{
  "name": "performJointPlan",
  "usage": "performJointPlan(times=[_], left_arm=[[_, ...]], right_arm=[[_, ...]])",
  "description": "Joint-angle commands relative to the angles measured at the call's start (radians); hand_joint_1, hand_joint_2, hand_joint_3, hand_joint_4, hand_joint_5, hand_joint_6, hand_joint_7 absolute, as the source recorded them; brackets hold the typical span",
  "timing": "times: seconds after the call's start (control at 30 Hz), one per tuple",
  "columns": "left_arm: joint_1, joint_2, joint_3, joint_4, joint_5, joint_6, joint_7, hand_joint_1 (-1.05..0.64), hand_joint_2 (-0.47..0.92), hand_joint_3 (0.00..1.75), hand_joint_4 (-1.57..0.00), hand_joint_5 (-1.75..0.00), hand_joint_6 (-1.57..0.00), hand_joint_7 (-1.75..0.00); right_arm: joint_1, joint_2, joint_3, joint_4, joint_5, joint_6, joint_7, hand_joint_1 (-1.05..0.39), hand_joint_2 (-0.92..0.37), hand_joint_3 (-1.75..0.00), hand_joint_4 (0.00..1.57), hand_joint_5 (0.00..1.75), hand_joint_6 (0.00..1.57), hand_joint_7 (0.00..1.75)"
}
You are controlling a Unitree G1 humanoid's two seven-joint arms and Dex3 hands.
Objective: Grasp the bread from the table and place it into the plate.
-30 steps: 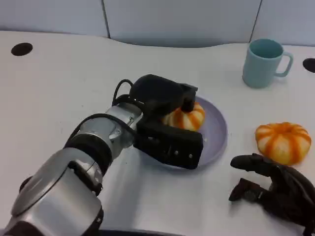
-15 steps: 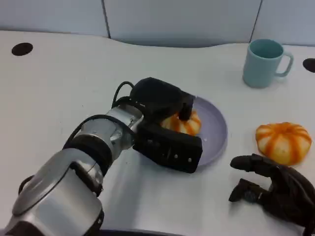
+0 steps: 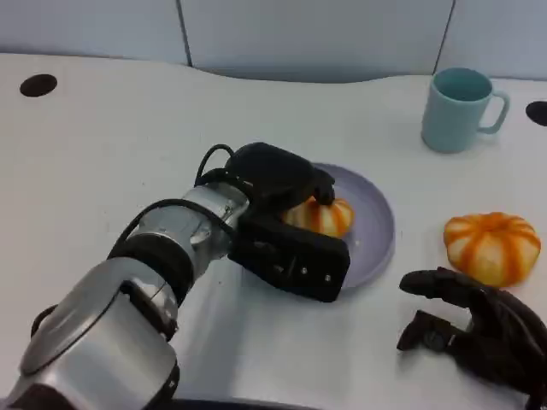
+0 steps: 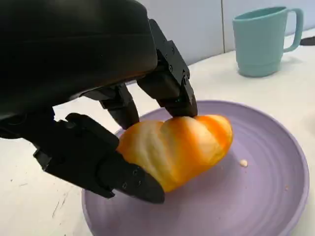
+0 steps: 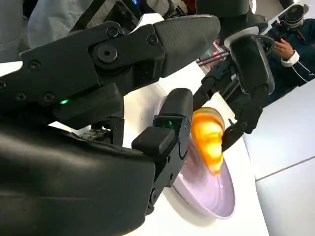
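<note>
An orange-and-white striped bread is being let go by my left hand at the purple plate. In the left wrist view the fingers and thumb are opening around the bread; I cannot tell whether it touches the plate. A second striped bread lies on the table to the right of the plate. My right hand is just above the table near that bread, fingers apart, holding nothing. The right wrist view looks past my right hand at the bread being let go.
A teal mug stands at the back right, beyond the plate. Black round holes sit in the white table at its far corners. A person is in the background of the right wrist view.
My left hand has lowered the bread a little and started to open. The right hand and the second bread have stayed where they were.
</note>
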Motion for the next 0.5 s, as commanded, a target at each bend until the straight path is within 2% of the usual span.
performJointPlan(times=[0.03,0.27,0.5], left_arm=[[-0.034,0.006,-0.007,0.006,0.004,0.017,-0.057,-0.59,0.92,0.15,-0.21,-0.58,-0.41,-0.14],[-0.044,0.007,0.006,0.002,-0.013,0.018,-0.12,-0.76,0.92,0.19,-0.08,-0.52,-0.35,-0.11],[-0.045,0.021,0.032,-0.012,-0.035,-0.007,-0.124,-0.86,0.92,0.28,-0.1,-0.53,-0.35,-0.1]], right_arm=[[0.015,0.0,0.001,0.008,-0.002,0.004,-0.009,-0.4,-0.92,-0.13,0.51,1.33,0.64,0.77],[0.011,-0.002,0.0,0.012,-0.002,0.005,-0.006,-0.39,-0.92,-0.13,0.51,1.33,0.63,0.76],[0.013,-0.004,0.003,0.009,-0.008,0.0,-0.009,-0.4,-0.92,-0.13,0.51,1.34,0.64,0.77]])
